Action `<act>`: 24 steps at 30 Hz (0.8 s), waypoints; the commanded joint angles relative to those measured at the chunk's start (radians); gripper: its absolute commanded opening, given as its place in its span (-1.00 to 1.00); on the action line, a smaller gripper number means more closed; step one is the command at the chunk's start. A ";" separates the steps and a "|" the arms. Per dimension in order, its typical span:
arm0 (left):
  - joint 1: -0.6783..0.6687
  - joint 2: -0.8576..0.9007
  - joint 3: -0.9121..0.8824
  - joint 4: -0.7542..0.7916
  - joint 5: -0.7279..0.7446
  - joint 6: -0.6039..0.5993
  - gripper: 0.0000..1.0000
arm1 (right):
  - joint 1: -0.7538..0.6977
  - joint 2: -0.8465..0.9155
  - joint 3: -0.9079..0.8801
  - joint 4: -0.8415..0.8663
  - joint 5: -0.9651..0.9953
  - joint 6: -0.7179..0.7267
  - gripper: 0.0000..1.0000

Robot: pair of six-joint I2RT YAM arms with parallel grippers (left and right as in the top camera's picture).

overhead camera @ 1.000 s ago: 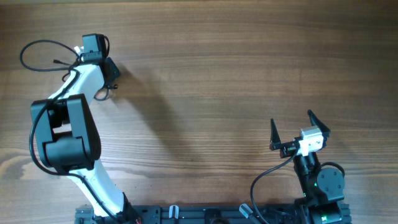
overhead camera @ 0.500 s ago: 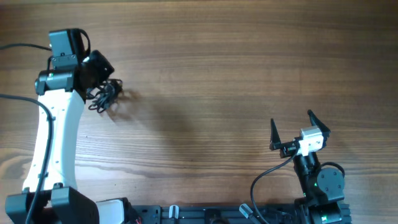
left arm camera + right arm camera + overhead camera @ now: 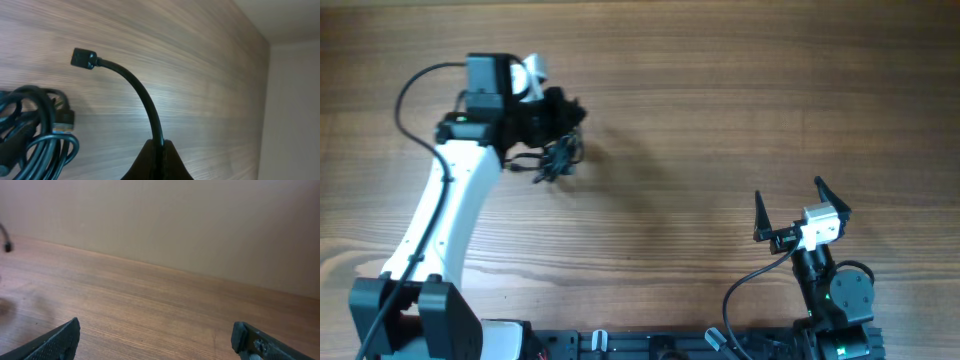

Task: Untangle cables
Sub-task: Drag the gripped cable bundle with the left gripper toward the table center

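Swung rightward since half a second ago, the left gripper (image 3: 558, 112) now carries the cables (image 3: 556, 160) at the table's (image 3: 720, 100) 10 o'clock.
Its fingers (image 3: 150, 162) are pinched together on one cord, with one plug (image 3: 82, 58) sticking out and one knotted bundle (image 3: 30, 130) just beside. Bare wood lies open from 12 to 3 o'clock. The right gripper (image 3: 788, 192) sits at 4 o'clock, jaws spread wide.

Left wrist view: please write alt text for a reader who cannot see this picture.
The left gripper is shut on a thin black cable that curves up and left to a small plug end. A tangled bundle of black cables fills the lower left corner, with the wooden table behind and a beige wall at the right.
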 commanded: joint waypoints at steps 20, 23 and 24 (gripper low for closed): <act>-0.525 0.215 0.001 0.110 -0.500 -0.073 -0.49 | -0.005 -0.004 -0.001 0.004 -0.013 0.013 0.99; -0.523 0.209 0.013 0.120 -0.496 -0.073 0.35 | -0.005 -0.004 -0.001 0.004 -0.013 0.013 0.99; -0.523 0.207 0.021 0.119 -0.496 -0.072 0.61 | -0.005 -0.004 -0.001 0.004 -0.013 0.013 0.99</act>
